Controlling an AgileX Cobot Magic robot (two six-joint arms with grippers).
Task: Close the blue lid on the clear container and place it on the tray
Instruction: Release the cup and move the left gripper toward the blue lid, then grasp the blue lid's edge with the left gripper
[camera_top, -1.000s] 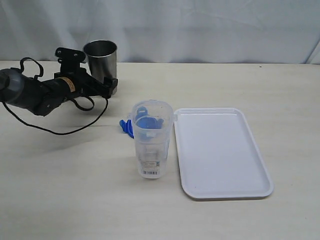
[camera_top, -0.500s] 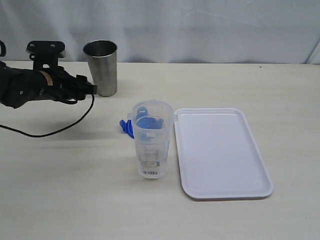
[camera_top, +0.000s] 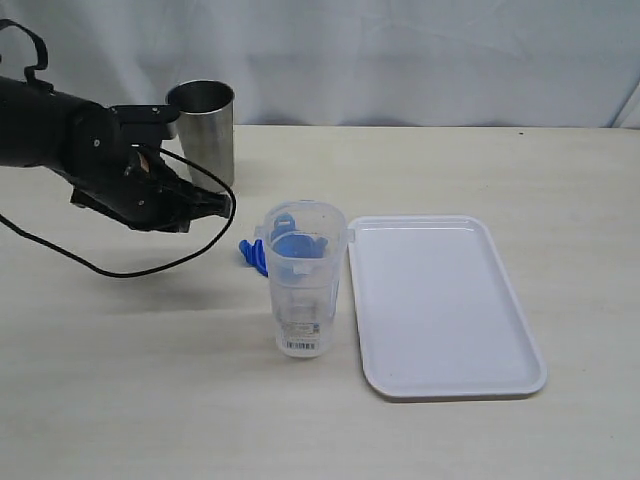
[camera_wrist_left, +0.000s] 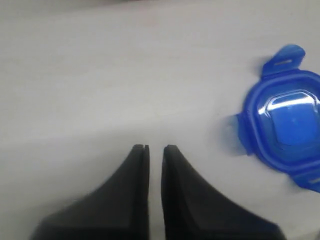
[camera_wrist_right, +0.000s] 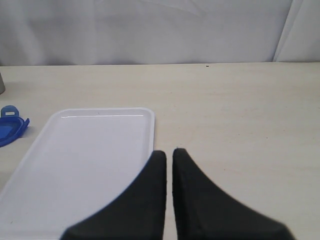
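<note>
The left gripper (camera_wrist_left: 155, 148) and right gripper (camera_wrist_right: 169, 151) both have fingers together, empty, while the blue lid (camera_wrist_left: 287, 127) lies on the worktop (camera_top: 150, 380) just beside the clear container (camera_top: 305, 290), so a closed-fingered reach could shove it away.

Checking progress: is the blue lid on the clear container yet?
Off. The blue lid lies on the table beside the clear container.

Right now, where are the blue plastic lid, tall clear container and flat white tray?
blue plastic lid (camera_wrist_left: 292, 119), left wrist view, centre.
tall clear container (camera_top: 305, 300), exterior view, side wall.
flat white tray (camera_top: 440, 310), exterior view, bare floor.
</note>
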